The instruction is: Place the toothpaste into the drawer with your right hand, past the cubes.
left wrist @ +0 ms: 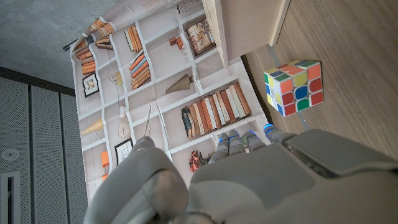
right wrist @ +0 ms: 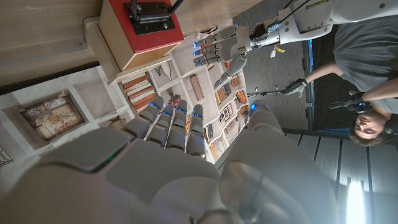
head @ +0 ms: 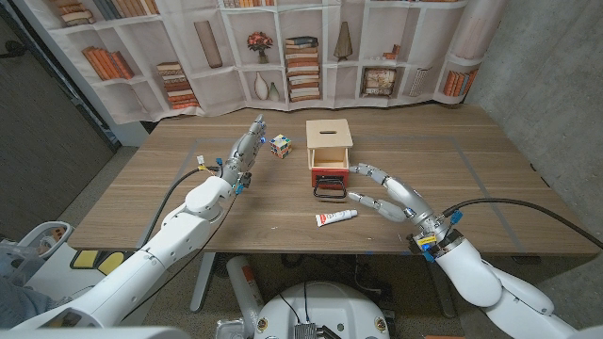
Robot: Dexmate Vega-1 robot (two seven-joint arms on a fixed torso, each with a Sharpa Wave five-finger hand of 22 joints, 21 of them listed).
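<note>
Lower the wide-spread, empty right hand (head: 391, 196) onto the toothpaste (head: 335, 217) lying on the worktop (head: 490, 188) just beside its fingertips, pinch across the tube's middle, then lift toward the red drawer (head: 329, 179).

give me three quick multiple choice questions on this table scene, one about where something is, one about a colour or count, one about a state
1. Where does the toothpaste lie?
A. inside the drawer
B. on the table in front of the drawer box
C. beside the cube

2. What colour is the drawer front?
A. red
B. blue
C. green

3. What is the right hand doing?
A. gripping the toothpaste
B. holding nothing, fingers apart
C. holding the cube

Key:
1 B: the tube lies on the wood just nearer the robot than the drawer box.
2 A: the front panel with the black handle is red.
3 B: the hand is beside the tube with its fingers spread.
</note>
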